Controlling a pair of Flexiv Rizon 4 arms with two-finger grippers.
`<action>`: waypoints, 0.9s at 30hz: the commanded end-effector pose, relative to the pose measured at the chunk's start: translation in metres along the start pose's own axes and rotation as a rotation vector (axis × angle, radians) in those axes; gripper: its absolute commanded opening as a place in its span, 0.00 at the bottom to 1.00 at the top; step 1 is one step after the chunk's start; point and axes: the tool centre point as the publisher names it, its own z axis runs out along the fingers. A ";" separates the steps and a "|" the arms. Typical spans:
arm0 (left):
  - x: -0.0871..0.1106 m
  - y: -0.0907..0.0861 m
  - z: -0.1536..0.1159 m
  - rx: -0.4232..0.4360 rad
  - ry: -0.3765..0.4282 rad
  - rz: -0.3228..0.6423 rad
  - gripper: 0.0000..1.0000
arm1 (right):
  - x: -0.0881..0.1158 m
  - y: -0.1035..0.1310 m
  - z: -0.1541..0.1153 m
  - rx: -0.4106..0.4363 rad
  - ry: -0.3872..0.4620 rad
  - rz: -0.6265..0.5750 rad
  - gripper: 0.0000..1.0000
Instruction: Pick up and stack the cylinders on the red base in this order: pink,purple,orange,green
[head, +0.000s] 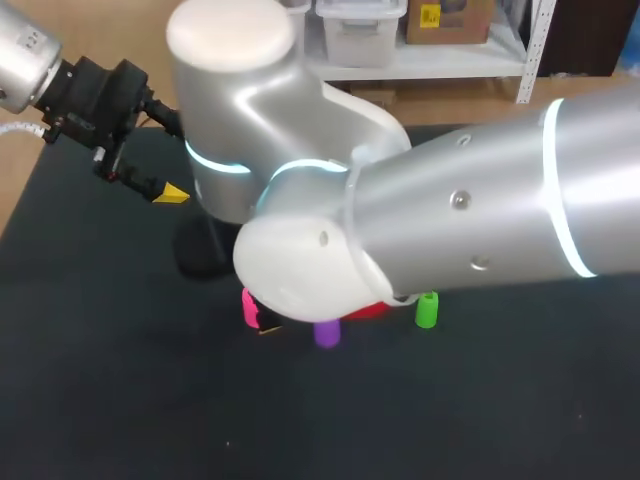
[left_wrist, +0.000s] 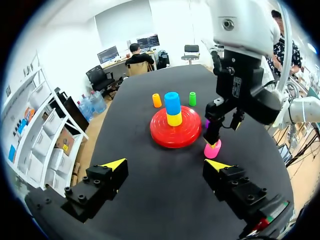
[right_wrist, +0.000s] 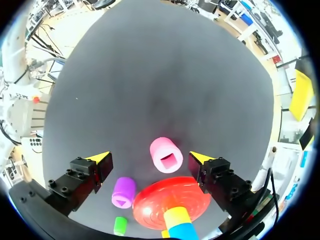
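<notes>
The pink cylinder (right_wrist: 166, 155) stands upright on the bench (right_wrist: 150, 75), long axis vertical, hollow end facing up. It sits straight ahead of the right pincer (right_wrist: 149, 156), between its fingers and slightly nearer one of them. That pincer is spread wide, touches nothing and holds nothing. The red base (right_wrist: 170, 202), carrying a yellow cylinder (right_wrist: 176, 216) and a blue cylinder (right_wrist: 186, 232), lies just beside the pink one, back toward the wrist. The left pincer (left_wrist: 166, 165), also wide open and empty, hangs well apart. The right arm is nearer, so a straight descent looks called for.

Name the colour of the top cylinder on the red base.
Blue cylinder, atop a yellow cylinder; clearest in the left wrist view.
</notes>
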 end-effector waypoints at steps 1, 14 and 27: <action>0.000 0.001 0.000 0.001 0.001 0.001 1.00 | 0.001 0.003 0.006 0.041 0.013 -0.007 1.00; 0.000 0.001 0.000 0.001 0.001 0.001 1.00 | 0.004 0.000 0.018 0.011 0.008 0.013 1.00; 0.000 0.001 0.000 0.001 0.001 0.001 1.00 | 0.002 -0.010 0.023 0.013 0.006 0.013 1.00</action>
